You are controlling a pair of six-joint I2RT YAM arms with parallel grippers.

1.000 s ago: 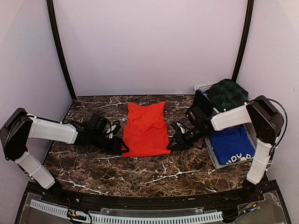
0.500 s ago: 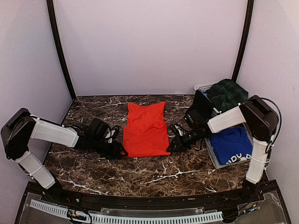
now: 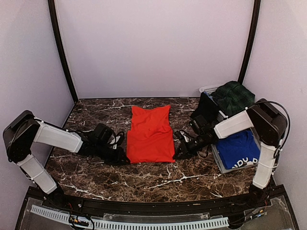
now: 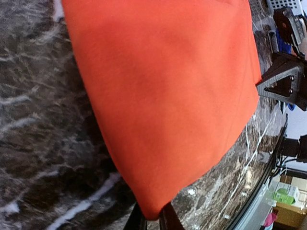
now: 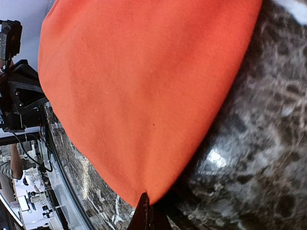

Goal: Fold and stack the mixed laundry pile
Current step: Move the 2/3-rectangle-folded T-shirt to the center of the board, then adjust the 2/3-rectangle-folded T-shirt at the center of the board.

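Marble table [image 3: 96,175] with the red-orange T-shirt [image 3: 149,134] lying flat dead centre of the frame
tartan skirt [image 3: 233,96] heaped upper right, blue T-shirt [image 3: 237,146] right below it, left gripper [image 3: 124,155] clenched on the red shirt's lower left corner, right gripper [image 3: 177,153] pinching its lower right corner

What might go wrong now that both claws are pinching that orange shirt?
1. The left claw and right claw each pinch only the very tip of a near corner of the red-orange T-shirt; a corner may slip free on lifting.
2. If one arm lifts sooner, the fold may come out skewed.
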